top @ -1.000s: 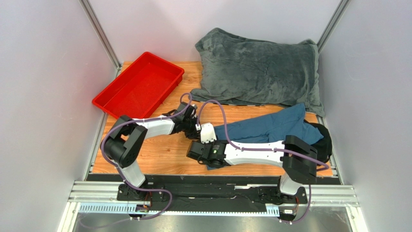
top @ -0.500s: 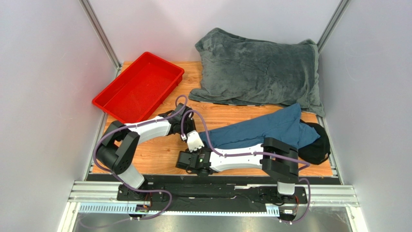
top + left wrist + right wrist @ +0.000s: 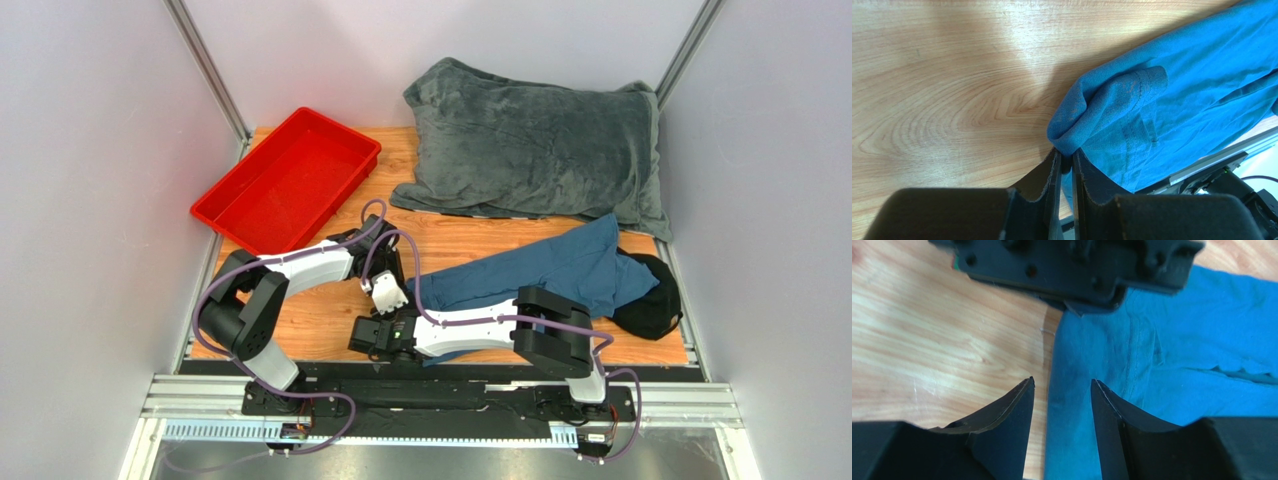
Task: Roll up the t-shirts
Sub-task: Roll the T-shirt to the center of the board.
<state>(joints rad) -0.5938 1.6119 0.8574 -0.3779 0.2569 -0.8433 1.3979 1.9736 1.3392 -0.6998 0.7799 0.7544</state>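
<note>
A teal-blue t-shirt (image 3: pixel 540 270) lies stretched in a long band across the wooden table (image 3: pixel 320 315). Its left end is bunched into a fold (image 3: pixel 1087 117). My left gripper (image 3: pixel 400 284) (image 3: pixel 1066 159) is shut on that fold, the cloth bulging out just above the tips. My right gripper (image 3: pixel 386 318) (image 3: pixel 1062 384) is open low over the shirt's left edge (image 3: pixel 1072 390), with cloth and bare wood between its fingers and nothing held. The left gripper's black body (image 3: pixel 1072 270) sits directly ahead of it.
A red tray (image 3: pixel 290 180) stands at the back left. A fuzzy grey blanket (image 3: pixel 540 140) covers the back right. A black garment (image 3: pixel 652 305) lies under the shirt's right end. The table's near edge and rail (image 3: pixel 1212 162) run close behind the left gripper.
Both grippers have moved left and toward the near edge, dragging the shirt's left end along and pulling it longer. The left jaws closed a little further on the fold.
</note>
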